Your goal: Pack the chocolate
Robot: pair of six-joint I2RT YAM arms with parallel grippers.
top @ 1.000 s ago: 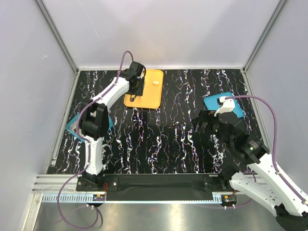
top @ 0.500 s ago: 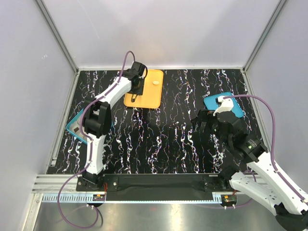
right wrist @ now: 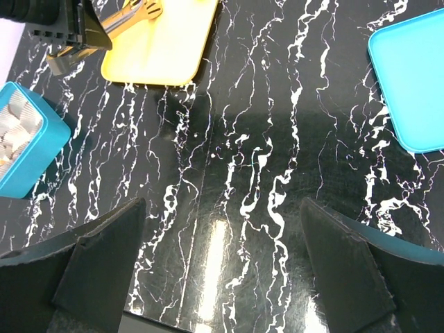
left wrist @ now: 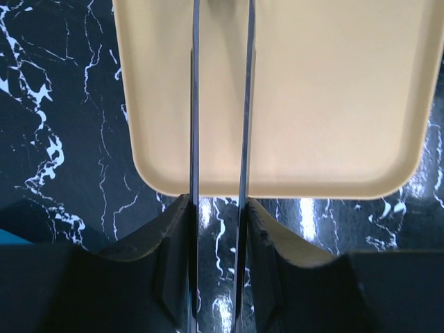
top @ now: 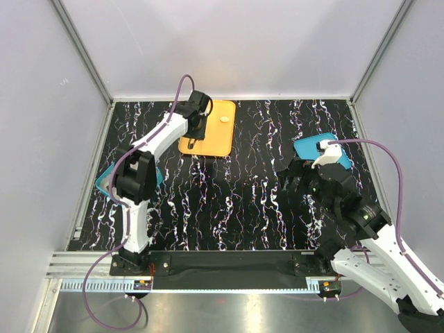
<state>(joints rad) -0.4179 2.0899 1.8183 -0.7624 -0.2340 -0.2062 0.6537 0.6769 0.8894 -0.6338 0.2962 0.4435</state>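
Chocolate (top: pixel 225 119) on the tray (top: pixel 211 142) looks light, easily marred; I'd nip its sides. Left fingers (left wrist: pixel 173 270) squeeze tongs (left wrist: pixel 195 139); right fingers (right wrist: pixel 97 267) spread.

The left arm (top: pixel 136 215) and the right arm (top: pixel 378 273) are built of glossy white tubular shells joined by bulky black joint housings. A thin purple cable (top: pixel 361 141) loops off each wrist. The right arm's matte black wedge-shaped fingers (right wrist: pixel 97 267) are broad and flat-faced. The left arm's black fingers (left wrist: pixel 173 267) curve outward along their backs.
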